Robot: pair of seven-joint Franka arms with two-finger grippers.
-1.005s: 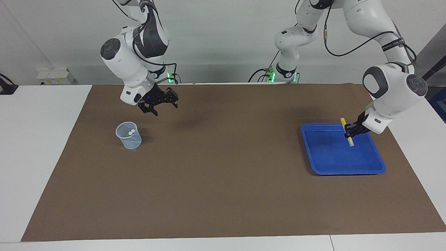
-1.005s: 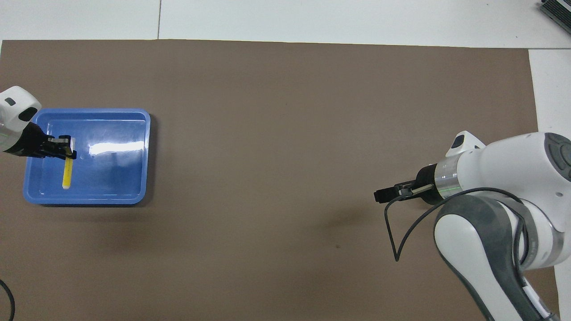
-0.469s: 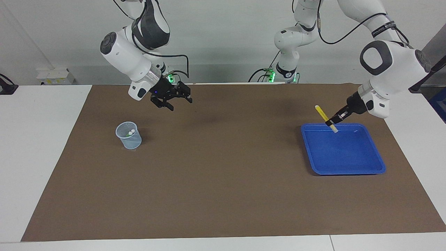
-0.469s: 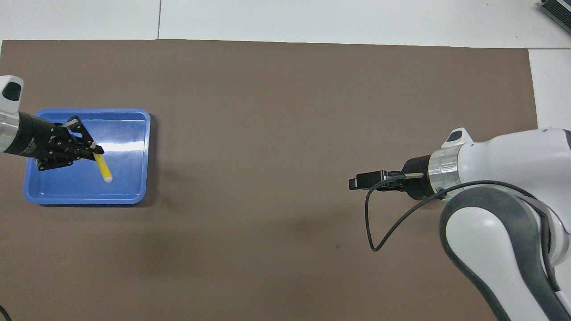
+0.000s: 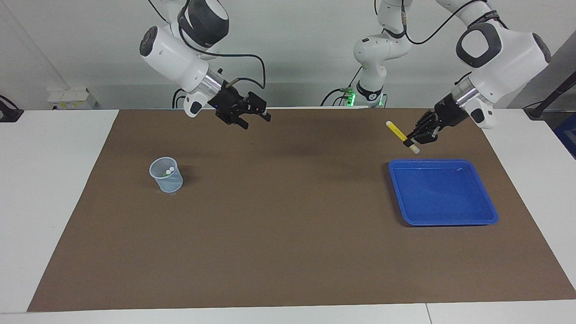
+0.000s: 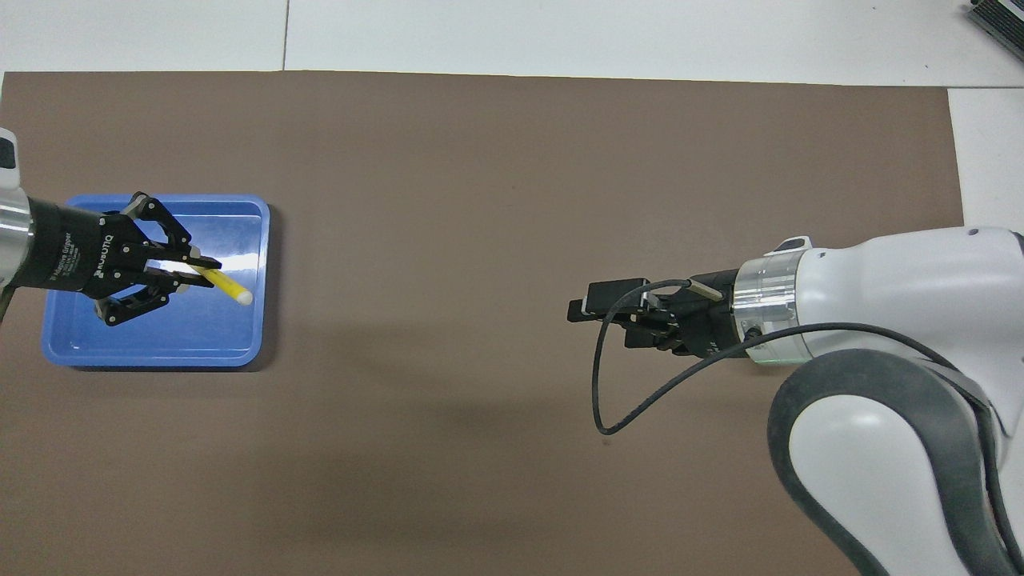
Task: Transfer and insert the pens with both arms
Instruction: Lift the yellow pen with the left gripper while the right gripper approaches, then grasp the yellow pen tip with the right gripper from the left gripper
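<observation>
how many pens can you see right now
3. One slim yellow pen is in the left gripper, in the air by the blue tray. Two whitish caps show in the pale mesh cup.

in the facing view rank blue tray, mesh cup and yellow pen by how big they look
1. blue tray, by far the largest
2. mesh cup
3. yellow pen, slimmest, held up in the left gripper, so its height above the table may skew its look slightly

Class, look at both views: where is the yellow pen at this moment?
The yellow pen is in the air, gripped by the left gripper above the blue tray, at the left arm's end.
</observation>
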